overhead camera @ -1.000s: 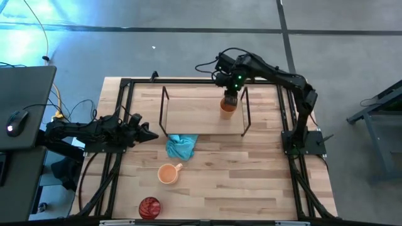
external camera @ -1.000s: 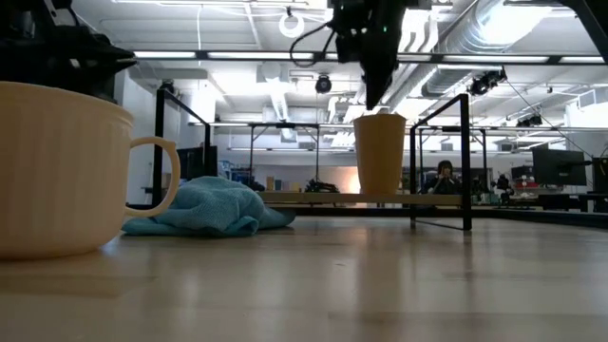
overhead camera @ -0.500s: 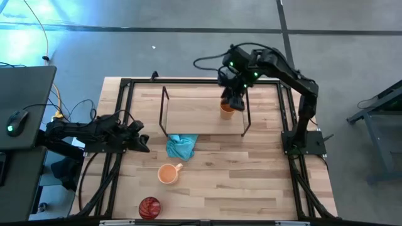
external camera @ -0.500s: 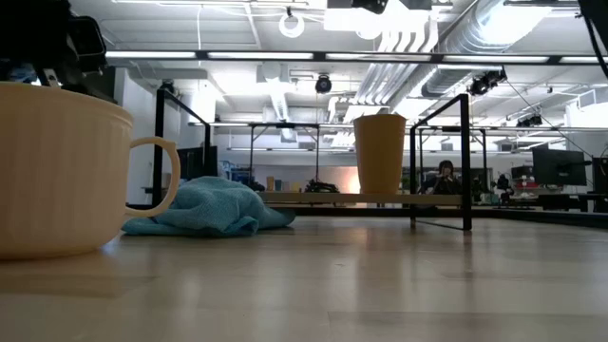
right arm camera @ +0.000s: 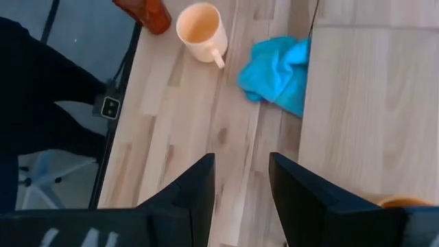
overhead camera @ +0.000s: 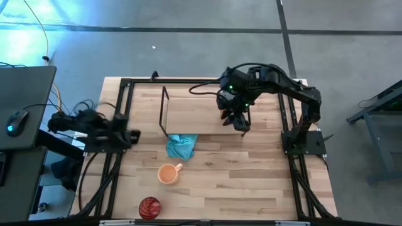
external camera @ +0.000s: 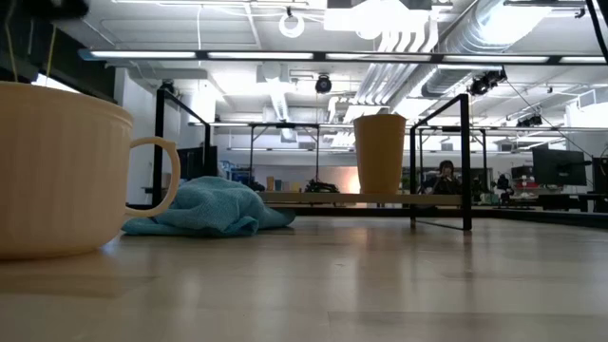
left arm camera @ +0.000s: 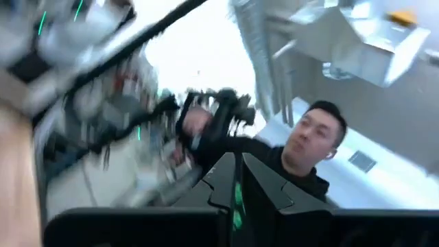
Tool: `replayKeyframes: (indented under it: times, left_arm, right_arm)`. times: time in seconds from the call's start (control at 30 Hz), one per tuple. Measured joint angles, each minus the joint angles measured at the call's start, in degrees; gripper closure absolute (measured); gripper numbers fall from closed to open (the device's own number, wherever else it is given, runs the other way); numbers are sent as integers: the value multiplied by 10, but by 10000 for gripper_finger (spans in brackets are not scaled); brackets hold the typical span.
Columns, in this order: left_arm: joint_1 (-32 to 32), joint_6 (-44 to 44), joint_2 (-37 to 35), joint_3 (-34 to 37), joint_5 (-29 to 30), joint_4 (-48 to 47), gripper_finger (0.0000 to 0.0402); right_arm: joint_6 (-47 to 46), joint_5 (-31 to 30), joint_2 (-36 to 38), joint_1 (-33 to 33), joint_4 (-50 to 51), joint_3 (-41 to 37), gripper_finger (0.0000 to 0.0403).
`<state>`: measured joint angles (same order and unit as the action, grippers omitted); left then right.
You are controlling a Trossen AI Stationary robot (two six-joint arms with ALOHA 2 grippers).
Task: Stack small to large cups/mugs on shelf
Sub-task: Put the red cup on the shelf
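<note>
The amber tumbler (external camera: pixel 379 154) stood upright on the shelf (external camera: pixel 313 198), toward its right end. Above it hung the right gripper (overhead camera: pixel 237 117), fingers (right arm camera: pixel 195 189) apart and empty. The orange mug (overhead camera: pixel 167 173) and red cup (overhead camera: pixel 149 207) sat on the table (overhead camera: pixel 251 182) beyond the shelf's front edge, past the teal cloth (overhead camera: pixel 181 147). The left gripper (left arm camera: pixel 236 185), fingers together, waited off the shelf's left side

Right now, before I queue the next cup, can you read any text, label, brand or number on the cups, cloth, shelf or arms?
None can be read.
Tumbler on the shelf: plain, no print.
Mug: ribbed, unmarked.
Red cup: patterned only, no lettering.
Cloth: no tag showing.
Right arm: only green lights; any markings too small.
Left wrist view: too blurred to read.
</note>
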<state>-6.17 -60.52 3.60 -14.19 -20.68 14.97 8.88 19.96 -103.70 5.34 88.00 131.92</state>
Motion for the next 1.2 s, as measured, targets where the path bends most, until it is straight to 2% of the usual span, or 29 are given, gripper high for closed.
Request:
replayKeyframes:
  times: [0.17,0.37,0.47,0.53,0.7,0.8,1.0,1.2]
  left_arm:
    - [2,203,0,-110,31,1,387]
    - [2,399,0,-210,35,-10,387]
    - [2,473,0,-236,48,-67,387]
    - [2,505,0,-245,85,-123,387]
    - [2,532,5,-245,191,-242,387]
    - [2,531,22,-245,209,-287,387]
    - [2,482,74,-245,180,-353,387]
    - [1,426,139,-246,101,-370,387]
  right_arm:
    - [1,2,0,-19,-62,0,273]
    - [1,2,0,-41,-217,0,273]
    - [2,2,0,-58,-318,0,273]
    - [9,3,0,-69,-381,0,273]
    - [20,50,0,-91,-495,0,273]
    - [16,74,2,-93,-499,0,273]
    - [2,72,13,-91,-482,0,273]
    - [21,69,39,-90,-501,0,273]
